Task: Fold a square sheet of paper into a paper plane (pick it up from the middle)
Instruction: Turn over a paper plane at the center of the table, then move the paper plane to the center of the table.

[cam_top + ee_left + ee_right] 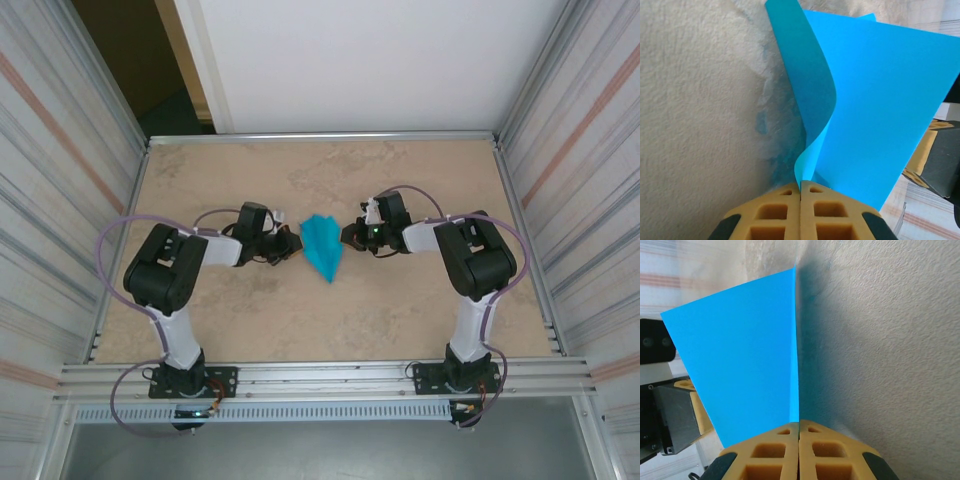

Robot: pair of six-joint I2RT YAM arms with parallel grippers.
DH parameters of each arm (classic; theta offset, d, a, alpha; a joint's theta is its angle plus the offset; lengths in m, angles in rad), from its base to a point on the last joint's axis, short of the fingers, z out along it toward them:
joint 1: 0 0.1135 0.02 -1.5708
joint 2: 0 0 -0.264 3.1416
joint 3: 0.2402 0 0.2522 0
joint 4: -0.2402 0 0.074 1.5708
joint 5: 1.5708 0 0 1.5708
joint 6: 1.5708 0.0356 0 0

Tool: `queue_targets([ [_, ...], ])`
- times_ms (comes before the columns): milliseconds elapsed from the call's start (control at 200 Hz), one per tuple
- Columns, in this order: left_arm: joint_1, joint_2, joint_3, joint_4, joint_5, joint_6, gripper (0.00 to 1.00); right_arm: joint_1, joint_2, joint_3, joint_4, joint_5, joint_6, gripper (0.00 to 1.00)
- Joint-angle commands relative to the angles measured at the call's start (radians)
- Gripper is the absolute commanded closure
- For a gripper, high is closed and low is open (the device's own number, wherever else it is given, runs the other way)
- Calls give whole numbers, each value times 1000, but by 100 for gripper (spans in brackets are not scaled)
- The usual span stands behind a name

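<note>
The square sheet of paper (322, 248) is turquoise and folded into a kite-like paper plane shape whose tip points toward the arms, at the table's middle. My left gripper (295, 243) is at its left edge and my right gripper (347, 236) at its right edge. In the left wrist view the paper (880, 100) stands upright and curls down into the left gripper (801, 185), whose tan jaws are shut on its edge. In the right wrist view a flat panel of the paper (740, 365) runs into the right gripper (799, 424), also shut on it.
The beige marbled table (420, 180) is fenced by striped cloth curtains (60, 180) on both sides and a rail (320, 375) at the near edge. Each wrist view shows the opposite gripper close behind the paper: the right gripper's body (940, 160) and the left gripper's body (670, 410).
</note>
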Motion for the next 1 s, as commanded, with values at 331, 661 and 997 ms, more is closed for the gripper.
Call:
queue_targets([
  [331, 3, -21, 3, -20, -11, 24, 100, 33, -126, 81, -298, 200, -152, 56],
  [661, -1, -38, 9, -50, -26, 20, 100, 255, -250, 101, -507, 546, -203, 47],
  [997, -7, -91, 7, -84, -43, 17, 100, 370, -168, 217, -579, 618, -233, 44],
])
